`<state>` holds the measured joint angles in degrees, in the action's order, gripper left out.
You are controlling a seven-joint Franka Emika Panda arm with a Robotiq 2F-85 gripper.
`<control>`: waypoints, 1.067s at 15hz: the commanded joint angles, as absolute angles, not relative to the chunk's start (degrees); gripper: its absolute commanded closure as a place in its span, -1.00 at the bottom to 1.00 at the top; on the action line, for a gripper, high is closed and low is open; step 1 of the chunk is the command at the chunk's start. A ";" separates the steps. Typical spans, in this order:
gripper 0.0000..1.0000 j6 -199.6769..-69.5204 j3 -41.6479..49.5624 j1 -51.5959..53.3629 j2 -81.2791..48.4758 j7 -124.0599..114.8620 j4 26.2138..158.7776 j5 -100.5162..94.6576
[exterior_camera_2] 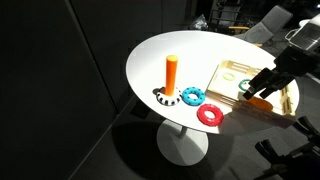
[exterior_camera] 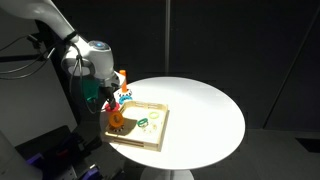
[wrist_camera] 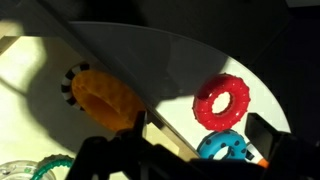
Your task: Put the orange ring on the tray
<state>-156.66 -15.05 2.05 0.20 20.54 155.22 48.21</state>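
The orange ring (wrist_camera: 105, 98) lies on the light-wood tray (wrist_camera: 40, 120) near its corner, close to the rim. It shows in both exterior views (exterior_camera: 117, 120) (exterior_camera_2: 262, 102) at the tray's (exterior_camera: 150, 130) (exterior_camera_2: 232, 72) near end. My gripper (wrist_camera: 198, 130) hovers just above the tray edge with its dark fingers apart and nothing between them. The ring sits beside one finger, outside the jaws. In both exterior views the gripper (exterior_camera: 110, 100) (exterior_camera_2: 256, 88) is right over the ring.
A green ring (exterior_camera: 145, 122) (wrist_camera: 35, 168) lies in the tray. On the white round table (exterior_camera_2: 200, 50) beside the tray lie a red ring (exterior_camera_2: 211, 113) (wrist_camera: 222, 100) and a blue ring (exterior_camera_2: 191, 96) (wrist_camera: 225, 148). An upright orange peg (exterior_camera_2: 171, 75) stands farther off.
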 commanded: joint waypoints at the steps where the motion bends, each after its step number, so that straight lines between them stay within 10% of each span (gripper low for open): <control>1: -1.00 -151.11 -12.18 4.36 2.57 23.82 154.22 50.10; 16: -1.00 -144.65 -10.27 7.06 6.70 -6.83 151.49 16.49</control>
<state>-147.97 -10.97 6.52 3.47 -0.29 152.08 22.16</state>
